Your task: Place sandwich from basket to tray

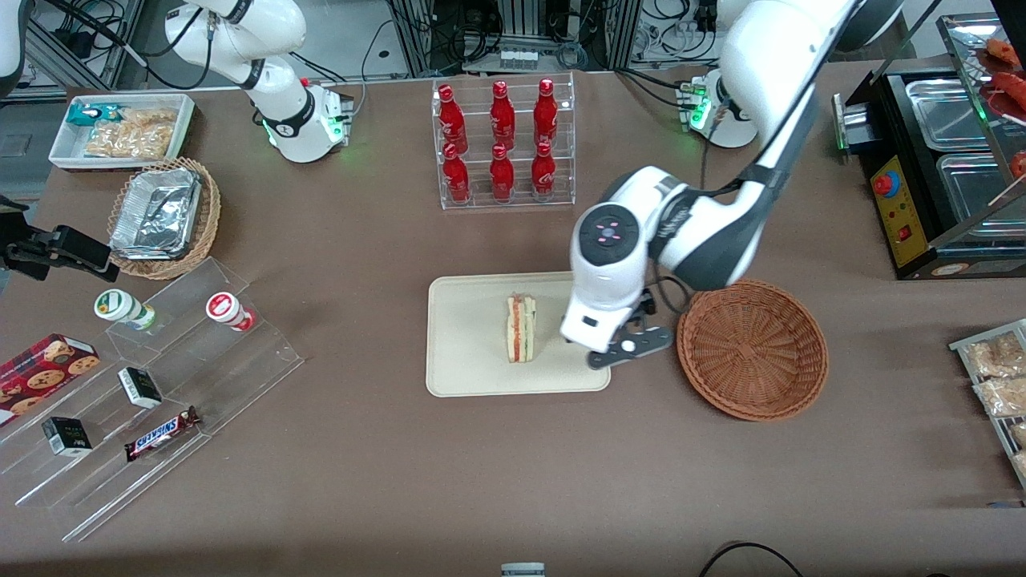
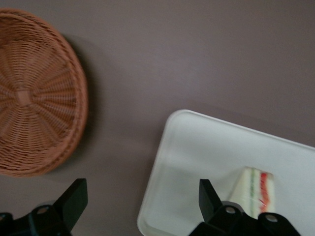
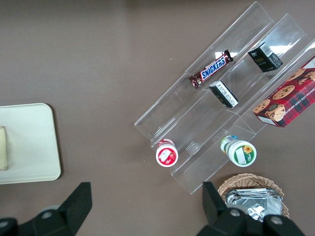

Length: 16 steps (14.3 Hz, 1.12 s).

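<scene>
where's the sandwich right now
In the front view the sandwich stands on the tray, beside the open claw; the basket is empty.

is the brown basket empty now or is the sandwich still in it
Empty: the basket shows only bare weave. The sandwich lies on the tray, and the open gripper holds nothing.

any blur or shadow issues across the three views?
Left wrist view: soft; sandwich edges smeared, basket casts a dark shadow on the table, gripper open above the tray edge. Front view: sharp, even light. Right wrist view: crisp, mild glare on the acrylic shelf.
</scene>
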Tool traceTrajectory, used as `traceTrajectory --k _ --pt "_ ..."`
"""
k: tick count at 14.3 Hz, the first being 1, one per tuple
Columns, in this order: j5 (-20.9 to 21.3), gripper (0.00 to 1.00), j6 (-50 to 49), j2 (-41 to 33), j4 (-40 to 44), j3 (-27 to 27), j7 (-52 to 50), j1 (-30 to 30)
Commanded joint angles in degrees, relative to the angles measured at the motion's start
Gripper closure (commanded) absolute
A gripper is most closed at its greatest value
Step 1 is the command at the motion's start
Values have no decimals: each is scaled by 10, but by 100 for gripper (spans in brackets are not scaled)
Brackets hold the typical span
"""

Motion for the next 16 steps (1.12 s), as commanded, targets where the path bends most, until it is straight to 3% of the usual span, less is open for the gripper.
traceTrajectory --k 1,9,11,16 --pt "1 0 -2 -72 -79 -5 48 47" --pt "-101 0 -165 -186 -88 -4 353 209" --pt "-122 0 -209 -204 -75 -3 381 231" --pt "-124 0 -343 -221 -8 -3 383 234"
